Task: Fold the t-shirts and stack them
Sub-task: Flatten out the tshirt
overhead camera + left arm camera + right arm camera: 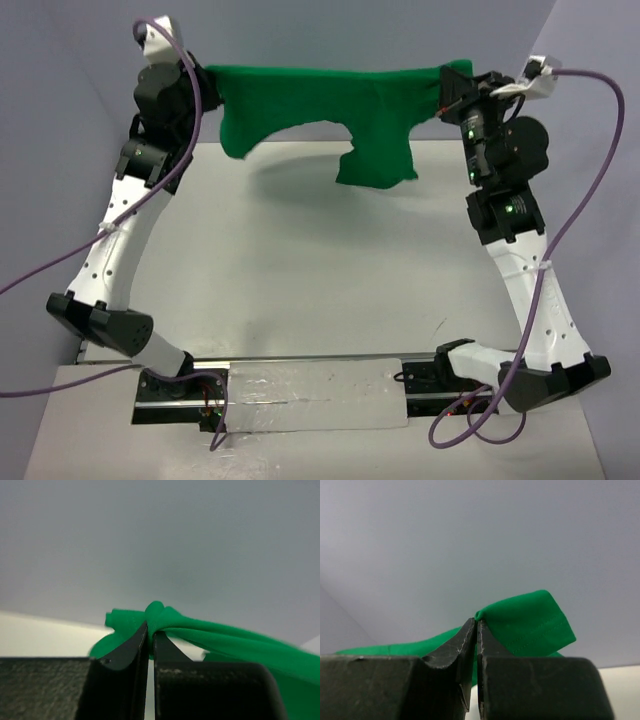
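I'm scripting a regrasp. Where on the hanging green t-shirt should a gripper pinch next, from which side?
Probably the t-shirt at its lowest hanging flap, from the near side: that flap dangles free, while the left gripper and right gripper clamp the taut top edge.

Left pincer (150, 631) and right pincer (476, 626) clamped, raised apart.

The setting is a robotics laboratory test cell. Two robot arms, the left arm (120, 240) and the right arm (530, 290), are fixed at either end of a metal base plate (315, 395) at the near edge of a white table (300, 280), with purple cables (585, 195) routed loosely from each arm. Plain grey-blue backdrop panels (330, 30) enclose the table at the far side and both lateral sides.
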Motion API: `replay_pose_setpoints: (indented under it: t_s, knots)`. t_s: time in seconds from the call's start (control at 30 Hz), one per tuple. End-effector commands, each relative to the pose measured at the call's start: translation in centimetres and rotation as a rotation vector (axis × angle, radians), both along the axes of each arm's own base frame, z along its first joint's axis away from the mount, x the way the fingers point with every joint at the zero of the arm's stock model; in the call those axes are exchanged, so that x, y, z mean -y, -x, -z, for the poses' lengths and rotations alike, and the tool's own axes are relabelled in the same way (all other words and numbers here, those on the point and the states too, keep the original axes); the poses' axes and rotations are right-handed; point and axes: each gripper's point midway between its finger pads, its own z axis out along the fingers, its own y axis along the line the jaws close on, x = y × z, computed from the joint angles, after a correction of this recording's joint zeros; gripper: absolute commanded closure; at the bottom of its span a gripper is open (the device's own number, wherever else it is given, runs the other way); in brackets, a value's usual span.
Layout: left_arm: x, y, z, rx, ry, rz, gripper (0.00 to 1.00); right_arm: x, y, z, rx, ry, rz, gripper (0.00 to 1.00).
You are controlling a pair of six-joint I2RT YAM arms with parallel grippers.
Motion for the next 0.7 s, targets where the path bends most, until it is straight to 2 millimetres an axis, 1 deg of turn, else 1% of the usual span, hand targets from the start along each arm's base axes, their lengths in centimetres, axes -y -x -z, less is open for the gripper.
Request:
replay_pose_setpoints:
  t_s: [0.0, 0.03, 0.07, 0.1, 0.13, 0.17, 0.23, 0.27, 0.3, 0.33, 0.37, 0.4, 0.43, 0.47, 0.5, 0.53, 0.57, 0.6, 0.63, 0.67]
  knots:
    - [-1.7, 0.8, 3.5, -0.017, 0.048, -0.039, 0.9, 0.6, 0.8, 3.8, -0.031, 0.012, 0.019, 0.91]
    - [-1.7, 0.9, 5.6, -0.047, 0.052, -0.039, 0.9, 0.3, 0.9, 5.8, -0.062, 0.021, 0.004, 0.91]
    - [-1.6, 0.8, 11.0, -0.125, 0.051, -0.032, 0.9, -0.3, 1.0, 9.6, -0.129, 0.039, -0.022, 0.91]
    - [-1.8, 1.3, 10.3, -0.109, 0.058, -0.033, 0.9, -0.4, 1.1, 11.8, -0.174, 0.035, -0.03, 0.91]
    - [-1.9, 1.9, 14.0, -0.167, 0.052, -0.029, 0.9, -0.6, 1.4, 14.2, -0.224, 0.03, -0.042, 0.91]
    - [-2.0, 2.5, 18.7, -0.257, 0.073, -0.044, 0.89, -0.9, 2.4, 18.8, -0.306, 0.017, -0.07, 0.91]
    - [-2.1, 4.6, 24.6, -0.389, 0.115, -0.048, 0.75, -1.7, 4.5, 25.4, -0.419, -0.018, -0.121, 0.91]
    - [-2.0, 5.9, 27.3, -0.452, 0.136, -0.038, 0.59, -2.1, 5.6, 28.3, -0.474, -0.036, -0.15, 0.88]
    - [-1.8, 7.1, 29.1, -0.498, 0.154, -0.023, 0.45, -2.5, 6.4, 30.7, -0.526, -0.049, -0.17, 0.86]
    - [-1.6, 7.8, 29.2, -0.51, 0.166, -0.002, 0.41, -2.5, 6.9, 32.7, -0.572, -0.04, -0.172, 0.79]
    - [-1.3, 9.6, 31.5, -0.579, 0.202, 0.018, 0.22, -2.8, 8.6, 34.9, -0.648, -0.025, -0.194, 0.46]
    - [-1.2, 10.8, 32.8, -0.617, 0.233, 0.022, 0.1, -2.7, 9.4, 36.0, -0.685, -0.019, -0.193, 0.3]
    - [-1.1, 11.5, 33.1, -0.633, 0.266, 0.022, 0.08, -2.2, 9.8, 36.2, -0.703, -0.014, -0.167, 0.24]
    - [-1.1, 12.2, 33.2, -0.644, 0.297, 0.02, 0.07, -1.5, 10.5, 36.4, -0.728, -0.006, -0.137, 0.15]
    - [-1.4, 12.5, 32.9, -0.639, 0.308, 0.005, 0.06, -0.9, 10.9, 36.4, -0.742, 0.006, -0.112, 0.12]
    - [-1.7, 12.5, 32.2, -0.623, 0.315, -0.012, 0.06, -0.1, 11.4, 36.2, -0.756, 0.023, -0.078, 0.11]
    - [-2.4, 12.3, 31.0, -0.594, 0.326, -0.049, 0.07, 0.8, 11.6, 35.5, -0.76, 0.035, -0.031, 0.12]
    - [-3.7, 12.2, 30.3, -0.578, 0.328, -0.127, 0.09, 1.3, 11.7, 35.2, -0.765, 0.049, -0.005, 0.14]
    - [-4.7, 12.2, 29.9, -0.572, 0.326, -0.191, 0.12, 1.9, 11.6, 34.7, -0.776, 0.063, 0.028, 0.15]
    - [-5.3, 12.0, 30.0, -0.578, 0.321, -0.228, 0.15, 2.3, 11.6, 34.5, -0.798, 0.08, 0.052, 0.17]
